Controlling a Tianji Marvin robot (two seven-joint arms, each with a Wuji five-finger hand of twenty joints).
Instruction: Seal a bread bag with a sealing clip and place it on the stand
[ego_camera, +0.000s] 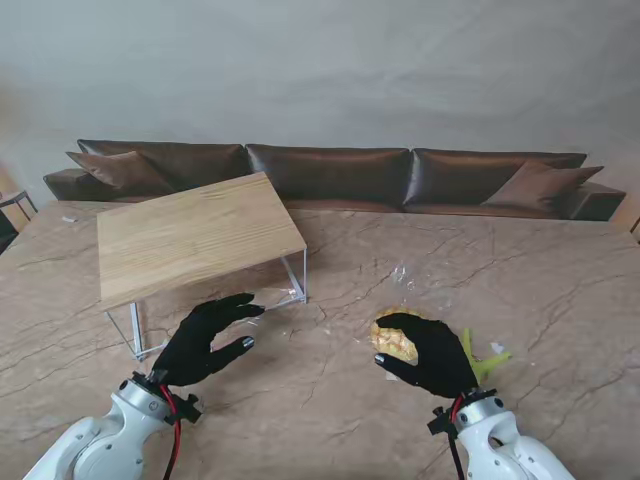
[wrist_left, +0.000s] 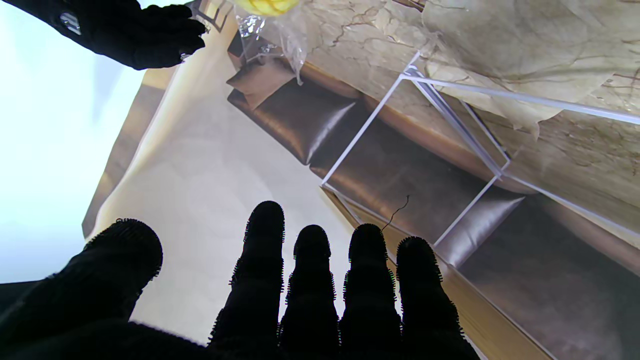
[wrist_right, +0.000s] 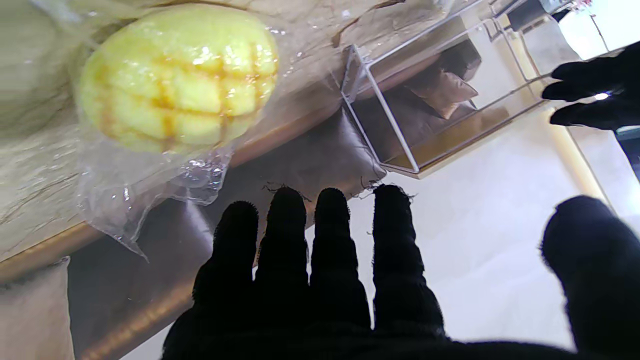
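Note:
A clear bread bag (ego_camera: 404, 288) holding a yellow scored bun (ego_camera: 392, 343) lies on the marble table right of centre; its open mouth points away from me. My right hand (ego_camera: 428, 352) hovers over the bun's near side, open and holding nothing. In the right wrist view the bun (wrist_right: 175, 80) and the loose bag (wrist_right: 125, 200) lie beyond the straight fingers (wrist_right: 310, 250). A green sealing clip (ego_camera: 480, 360) lies just right of that hand, partly hidden. The stand (ego_camera: 195, 235), a wooden top on white wire legs, is at left. My left hand (ego_camera: 210, 340) is open in front of it.
A brown leather sofa (ego_camera: 340, 175) with cushions runs along the table's far edge. The stand's white wire legs (wrist_left: 450, 125) reach down to the marble close to my left hand. Bare marble (ego_camera: 310, 400) lies between the two hands.

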